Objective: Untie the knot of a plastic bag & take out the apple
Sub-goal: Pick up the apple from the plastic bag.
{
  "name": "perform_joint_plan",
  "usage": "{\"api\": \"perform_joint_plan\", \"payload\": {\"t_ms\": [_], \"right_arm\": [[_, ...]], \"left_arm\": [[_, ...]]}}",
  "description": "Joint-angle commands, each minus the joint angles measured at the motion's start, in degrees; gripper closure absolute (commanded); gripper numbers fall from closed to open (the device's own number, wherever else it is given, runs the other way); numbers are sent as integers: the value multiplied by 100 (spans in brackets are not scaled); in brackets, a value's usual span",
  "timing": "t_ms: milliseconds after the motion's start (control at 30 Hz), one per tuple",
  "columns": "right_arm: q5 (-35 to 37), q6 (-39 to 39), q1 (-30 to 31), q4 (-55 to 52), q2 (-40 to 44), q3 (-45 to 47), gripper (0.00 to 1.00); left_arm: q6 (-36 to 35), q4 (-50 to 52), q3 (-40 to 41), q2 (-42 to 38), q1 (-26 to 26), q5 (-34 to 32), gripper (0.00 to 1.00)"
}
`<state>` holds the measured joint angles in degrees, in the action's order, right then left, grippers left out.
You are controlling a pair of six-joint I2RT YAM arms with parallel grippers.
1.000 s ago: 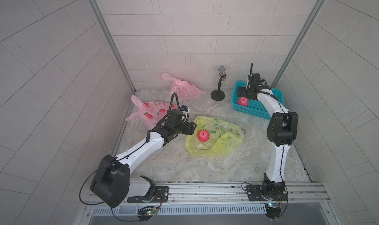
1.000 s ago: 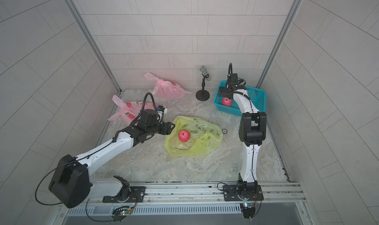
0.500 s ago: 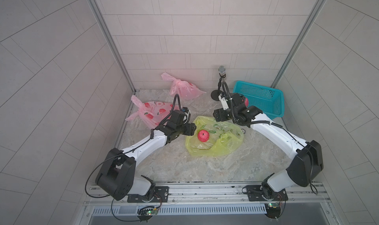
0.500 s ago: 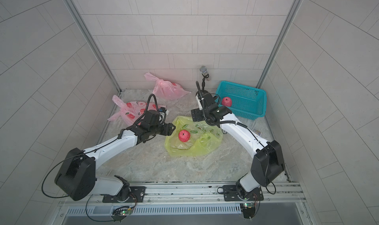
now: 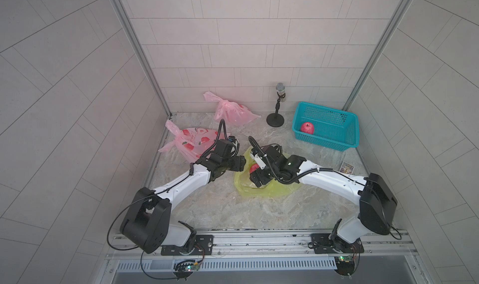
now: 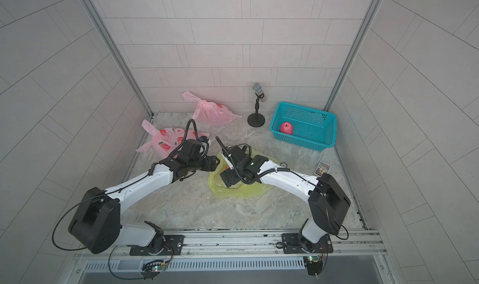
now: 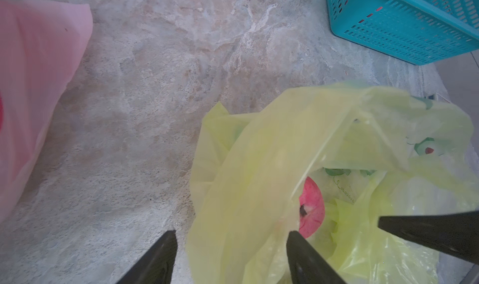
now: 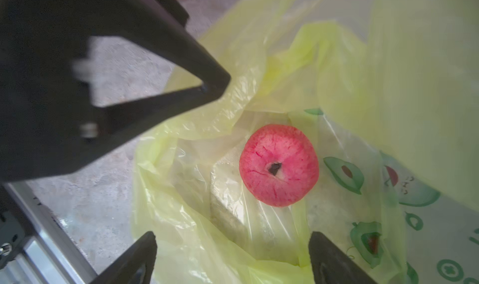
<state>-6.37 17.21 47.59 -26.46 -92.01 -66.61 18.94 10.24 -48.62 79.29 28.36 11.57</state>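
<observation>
Three bags laid on table [image 5: 233, 210]: two pink bags [image 5: 233, 111], one yellow bag [image 5: 267, 189], opened. Two apples counted: bagged apple [image 8: 278, 165] inside yellow bag, second apple [image 5: 307, 127] in one basket [image 5: 326, 137]. Left claw [image 7: 230, 233] and right claw [image 8: 232, 234] held apart at bag mouth.

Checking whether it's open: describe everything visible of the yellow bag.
The yellow bag is thin, translucent, crinkled plastic printed with avocado figures. It lies on the tabletop with its mouth open, no knot visible, and a red apple on its bottom layer. A left gripper finger sits against its raised rim; the open right gripper hovers at the mouth.
</observation>
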Motion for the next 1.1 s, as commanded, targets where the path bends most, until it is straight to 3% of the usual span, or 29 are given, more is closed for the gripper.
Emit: {"api": "perform_joint_plan", "payload": {"t_ms": [0, 400, 700, 933, 1067], "right_arm": [[269, -68, 5, 263, -185, -23, 5], [971, 44, -99, 756, -1046, -127, 3], [981, 90, -244, 1130, -1396, -262, 7], [699, 106, -277, 1074, -1516, -298, 17], [681, 143, -277, 1100, -1378, -170, 29]], "left_arm": [[134, 240, 202, -279, -50, -316, 28], [204, 261, 402, -564, -120, -320, 27], [183, 268, 399, -504, -120, -245, 27], [164, 271, 371, -493, -120, -237, 27], [177, 209, 367, -459, -120, -185, 28]]}}
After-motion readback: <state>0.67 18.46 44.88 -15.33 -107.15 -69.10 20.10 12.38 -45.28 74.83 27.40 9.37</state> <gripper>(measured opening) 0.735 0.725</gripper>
